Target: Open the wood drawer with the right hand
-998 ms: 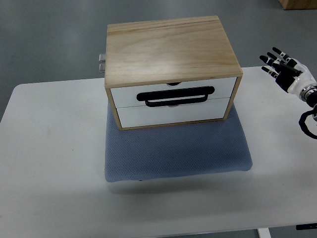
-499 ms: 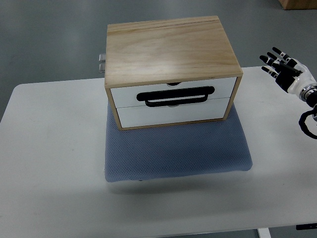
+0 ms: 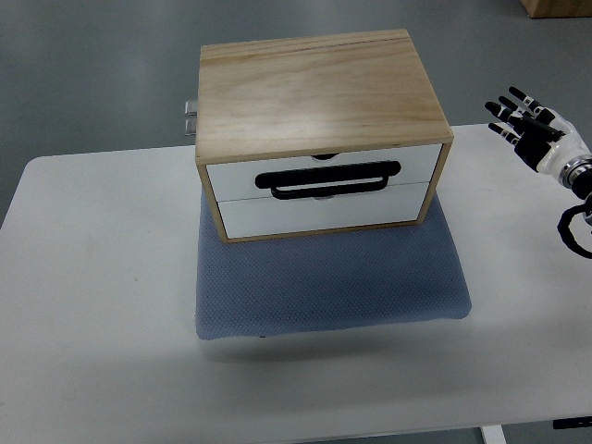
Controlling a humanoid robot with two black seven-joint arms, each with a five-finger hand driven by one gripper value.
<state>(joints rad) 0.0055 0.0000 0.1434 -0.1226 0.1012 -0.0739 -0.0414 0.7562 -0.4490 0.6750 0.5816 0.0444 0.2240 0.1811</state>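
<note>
Top view: the wooden drawer box (image 3: pixel 319 129) sits upper centre on a blue mat (image 3: pixel 328 282) on the white tabletop (image 3: pixel 92 277), both drawers closed. The right hand (image 3: pixel 532 129), fingers spread and empty, hovers at the right edge, well apart.

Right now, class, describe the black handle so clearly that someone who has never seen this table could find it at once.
Start at the white table, where a wooden box sits on a blue-grey mat. Its front has two white drawer faces, one above the other. The black handle is the long loop lying across the seam between them, the largest dark thing on that white front.
</note>
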